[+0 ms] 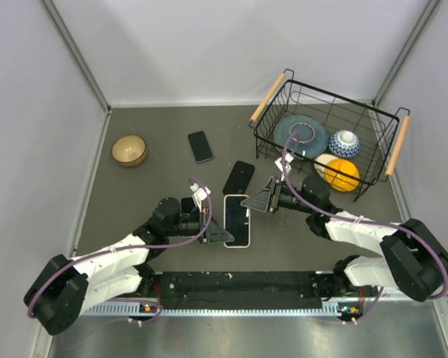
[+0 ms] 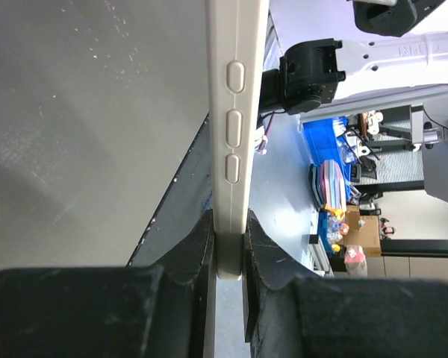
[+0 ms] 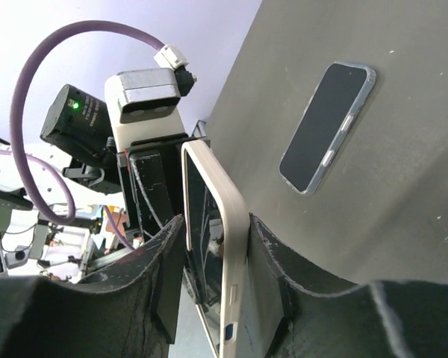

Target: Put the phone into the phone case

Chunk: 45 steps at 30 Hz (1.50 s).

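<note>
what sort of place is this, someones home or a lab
Most likely a robotics lab test cell, not a home: the left arm and right arm are bolted to a dark table boxed in by plain white panels, and the left wrist view shows shelves with bins of gear beyond it.

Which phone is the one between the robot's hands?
Find the wire basket at the back right, then come forward to where the left gripper and right gripper meet. The phone between them, pinched by the left one, wears a cream case. The two dark phones lie farther back, untouched.
</note>
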### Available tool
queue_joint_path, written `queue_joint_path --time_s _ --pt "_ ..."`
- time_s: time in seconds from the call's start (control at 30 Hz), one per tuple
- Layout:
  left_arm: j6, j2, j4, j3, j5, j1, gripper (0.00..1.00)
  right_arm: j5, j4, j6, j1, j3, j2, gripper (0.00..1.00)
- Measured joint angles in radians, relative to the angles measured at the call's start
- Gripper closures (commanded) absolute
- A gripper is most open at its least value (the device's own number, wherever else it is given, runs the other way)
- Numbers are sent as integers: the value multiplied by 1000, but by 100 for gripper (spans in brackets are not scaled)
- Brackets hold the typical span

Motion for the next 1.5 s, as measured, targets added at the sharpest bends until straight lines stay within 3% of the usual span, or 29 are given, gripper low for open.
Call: queue_joint_path --time_s 0.07,0.1,0.43,0.5,0.53,0.57,0.63,0.73,0.8,0.9,1.2,1.37,1.5 --pt "0 0 10 -2 5 0 100 1 -7 -11 0 9 0 87" --pt "0 0 20 -2 9 0 100 8 -13 -12 -1 12 0 99" --pt "4 3 17 0 3 3 100 24 -157 -94 -1 52 -53 100" --pt "8 8 11 4 3 2 87 29 -197 -111 -1 60 -65 100" --pt "10 11 5 6 3 2 69 30 -209 -115 -1 63 -68 100" --pt "13 13 -4 10 1 2 63 32 -222 -119 -1 65 -69 100" --pt "21 13 -52 22 -24 1 54 33 -250 -122 0 76 -70 100" --pt "34 8 -173 27 -75 2 50 56 -287 -142 -2 88 -70 100" --pt "50 -10 -267 35 -117 3 24 72 -322 -156 -2 89 -70 100" --pt "89 -51 -412 79 -192 5 3 95 -391 -175 -2 88 -69 100" --pt "217 -119 -690 269 -420 9 2 152 -528 -253 -83 89 83 100" --pt "252 -145 -767 277 -512 10 2 170 -613 -275 -151 103 136 78" --pt "262 -167 -816 277 -603 10 2 203 -670 -331 -160 142 161 72"
